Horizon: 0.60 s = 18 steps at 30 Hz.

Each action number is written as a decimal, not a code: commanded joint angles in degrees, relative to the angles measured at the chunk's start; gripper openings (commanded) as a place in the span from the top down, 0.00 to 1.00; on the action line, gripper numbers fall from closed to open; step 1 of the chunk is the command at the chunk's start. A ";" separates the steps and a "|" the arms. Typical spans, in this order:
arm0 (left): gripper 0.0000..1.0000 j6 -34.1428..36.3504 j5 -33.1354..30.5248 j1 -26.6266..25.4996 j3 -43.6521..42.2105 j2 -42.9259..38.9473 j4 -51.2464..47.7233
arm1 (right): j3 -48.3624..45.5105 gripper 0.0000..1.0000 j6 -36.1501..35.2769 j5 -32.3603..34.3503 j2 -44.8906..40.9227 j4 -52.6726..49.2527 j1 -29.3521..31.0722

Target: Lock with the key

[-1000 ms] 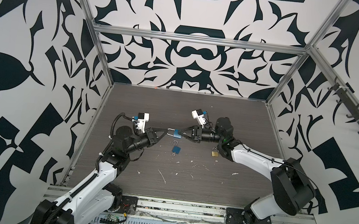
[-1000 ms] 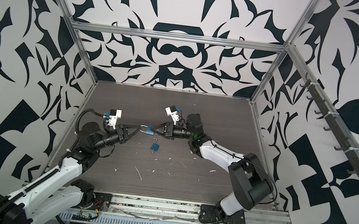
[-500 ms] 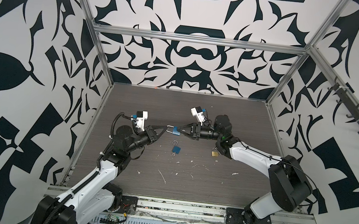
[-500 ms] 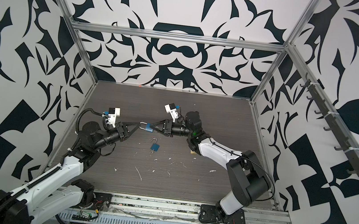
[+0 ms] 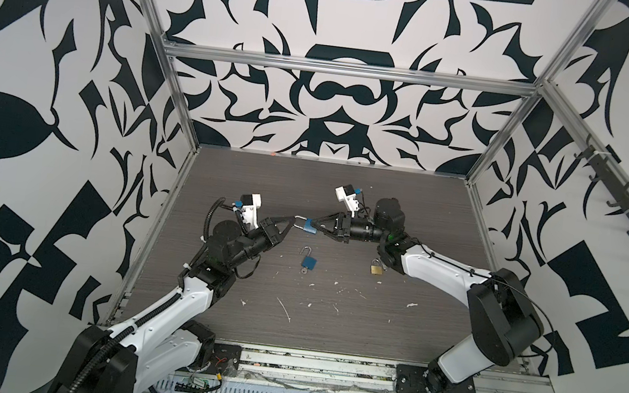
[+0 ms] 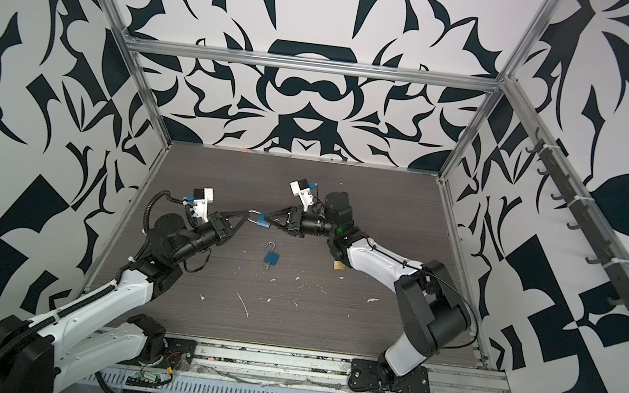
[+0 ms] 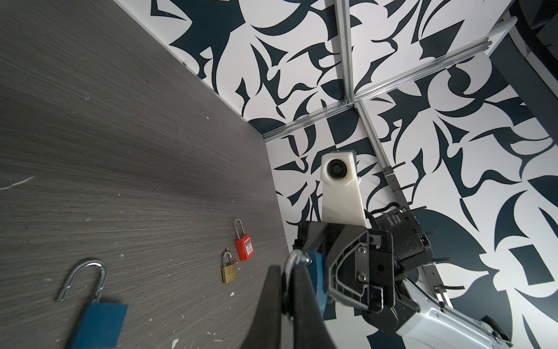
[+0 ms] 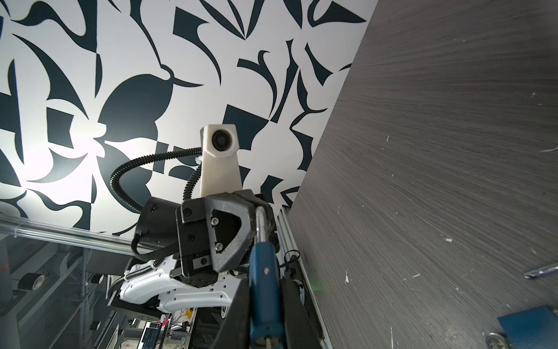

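Left hand (image 5: 294, 220) and right hand (image 5: 316, 225) grip blue padlock (image 5: 309, 228)

blue padlock (image 5: 310, 227) x2, brass padlock (image 5: 376, 269) x1, red padlock (image 7: 244, 248) x1

In the right wrist view the held padlock (image 8: 263, 260) shows between the right fingers. Its near end meets the frame edge, so whether a key sits in it cannot be told. The loose padlock (image 7: 99, 320) is cropped in both wrist views. In a top view the right arm (image 6: 374, 262) half hides the brass padlock (image 6: 338, 266); the red padlock (image 7: 244, 247) shows in neither.
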 commanded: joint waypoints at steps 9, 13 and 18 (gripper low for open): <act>1.00 0.55 19.70 -8.48 -2.29 -4.24 4.99 | 4.95 1.00 1.35 5.71 1.30 7.22 2.42; 1.00 2.00 17.24 -7.72 -1.79 -5.50 1.67 | 1.87 1.00 1.38 6.03 -0.60 7.33 2.46; 1.00 2.91 15.71 -5.34 -1.38 -7.54 -1.61 | -2.12 1.00 0.34 6.44 -4.43 5.47 1.89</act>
